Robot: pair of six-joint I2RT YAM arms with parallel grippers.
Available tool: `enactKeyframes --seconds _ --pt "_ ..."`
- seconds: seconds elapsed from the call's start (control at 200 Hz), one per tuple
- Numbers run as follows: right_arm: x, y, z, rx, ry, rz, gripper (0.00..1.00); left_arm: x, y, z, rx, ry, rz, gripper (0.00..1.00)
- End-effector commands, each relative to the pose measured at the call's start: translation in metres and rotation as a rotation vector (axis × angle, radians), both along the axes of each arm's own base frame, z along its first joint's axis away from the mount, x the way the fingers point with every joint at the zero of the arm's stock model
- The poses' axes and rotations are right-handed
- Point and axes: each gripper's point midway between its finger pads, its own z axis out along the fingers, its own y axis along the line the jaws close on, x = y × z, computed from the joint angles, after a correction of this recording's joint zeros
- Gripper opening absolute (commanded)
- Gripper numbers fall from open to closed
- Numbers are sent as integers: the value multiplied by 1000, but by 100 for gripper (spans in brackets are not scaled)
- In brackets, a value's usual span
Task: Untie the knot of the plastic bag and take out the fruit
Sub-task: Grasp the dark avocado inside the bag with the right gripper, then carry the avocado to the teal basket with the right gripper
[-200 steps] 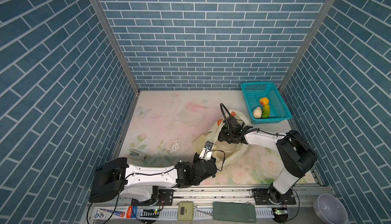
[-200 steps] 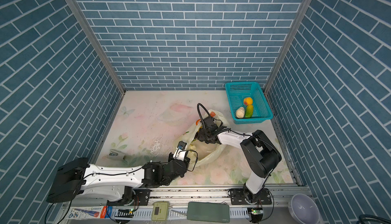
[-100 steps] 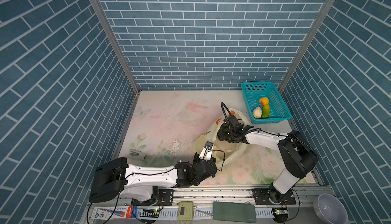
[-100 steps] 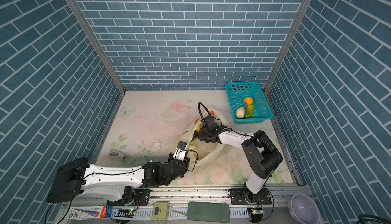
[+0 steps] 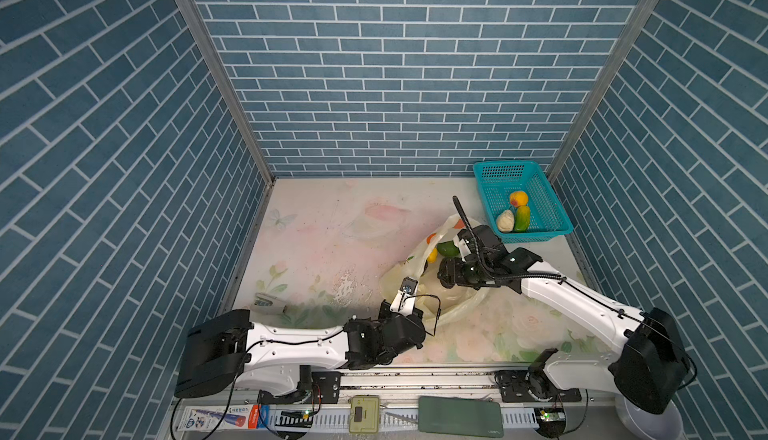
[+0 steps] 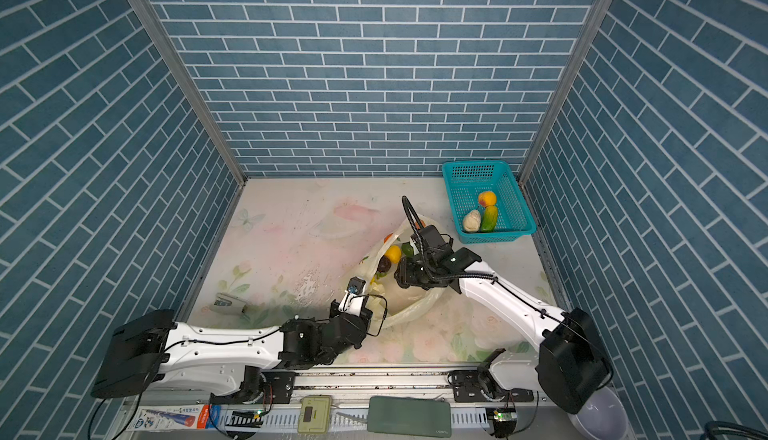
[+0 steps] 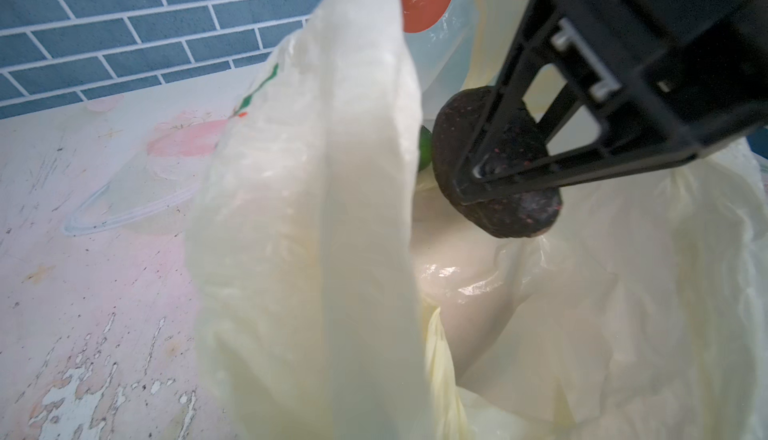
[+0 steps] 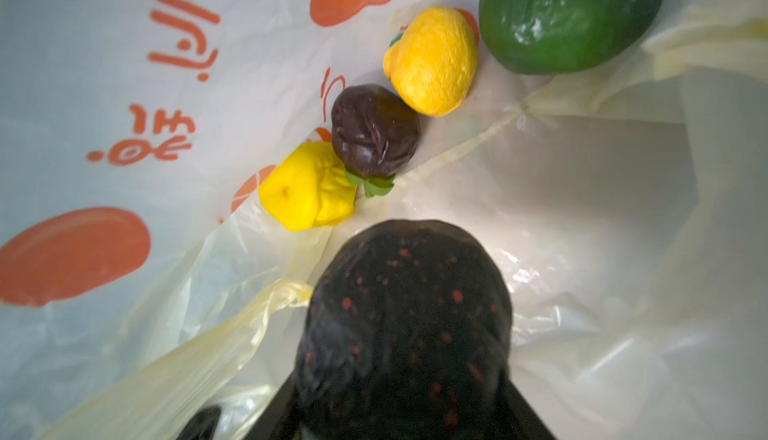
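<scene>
Dark speckled fruit (image 8: 407,325) inside the plastic bag (image 5: 409,261), pinched by right tool (image 5: 442,272), long axis across the fingers. Right arm (image 5: 582,305) swung nearer the bench's front edge than a second ago. Left tool (image 5: 405,288) pressed together on the bag rim.

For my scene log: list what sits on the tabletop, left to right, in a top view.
A small grey gadget → plastic bag → teal basket.

The table (image 5: 316,250), covered in a pale, scuffed floral print of pinks and greens, is enclosed on three sides by walls (image 5: 399,84) patterned as blue-grey brick with white joints, joined at the back corners by metal posts (image 5: 217,67), and is evenly lit.
</scene>
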Motion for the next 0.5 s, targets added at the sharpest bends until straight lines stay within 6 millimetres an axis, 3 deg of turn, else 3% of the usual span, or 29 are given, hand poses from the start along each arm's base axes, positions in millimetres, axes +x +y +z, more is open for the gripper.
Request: enactKeyframes --seconds 0.0,0.275,0.495 --pt "-18 -1 25 22 21 61 41 2 5 -3 15 0 16 0" --pt "-23 -10 97 50 -71 98 41 2 8 -5 26 4 27 0" --pt "5 -43 139 78 -150 0 41 2 11 -6 37 6 31 0"
